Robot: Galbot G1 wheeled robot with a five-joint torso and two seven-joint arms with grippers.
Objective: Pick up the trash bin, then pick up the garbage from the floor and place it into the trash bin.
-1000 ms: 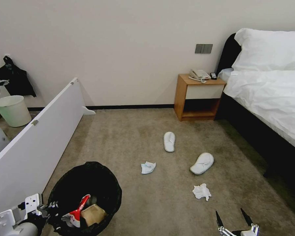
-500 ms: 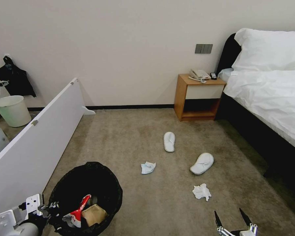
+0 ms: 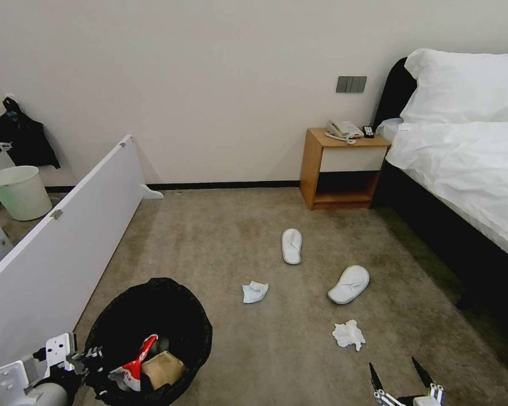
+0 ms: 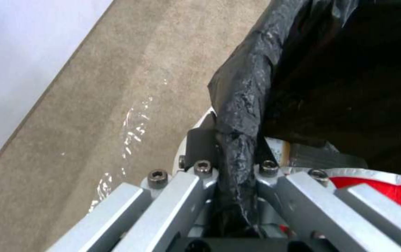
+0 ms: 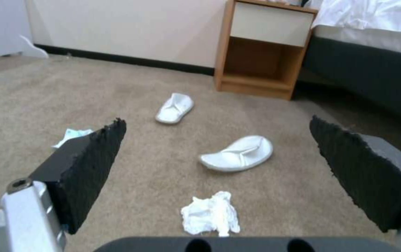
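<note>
While the left gripper (image 3: pixel 87 356) pinches the near rim of the bin (image 3: pixel 175 299), the bin hangs above the left side of the carpet (image 3: pixel 226 237), just beside a long white board (image 3: pixel 68 248). From the left wrist, the two fingers (image 4: pixel 200 140) are shut tight on a fold of the black bag (image 4: pixel 242 105), one on each side of the rim. Inside the bin lie a red and white wrapper (image 3: pixel 134 366) and a brown bit of card (image 3: pixel 162 367). Low on the right, the right gripper (image 3: pixel 398 375) hangs above the carpet with its black pads (image 5: pixel 93 164) spread wide and nothing between them. Just past it a crumpled tissue (image 3: pixel 349 335) lies on the carpet. A bit farther, a slipper (image 3: pixel 349 284) lies on its side of the floor, well apart from the bin. Left of that, a face mask lies between the bin and the slipper. Farther still, a second slipper (image 3: pixel 291 246) lies flat, with its toe toward the wall. Behind it stands a wooden nightstand (image 3: pixel 344 169) with a phone (image 3: pixel 342 129) on top. To the right of the nightstand is a bed (image 3: pixel 468 163) with white sheets. Far off on the left, by the wall, stands a pale bin with no bag (image 3: pixel 18 192).
</note>
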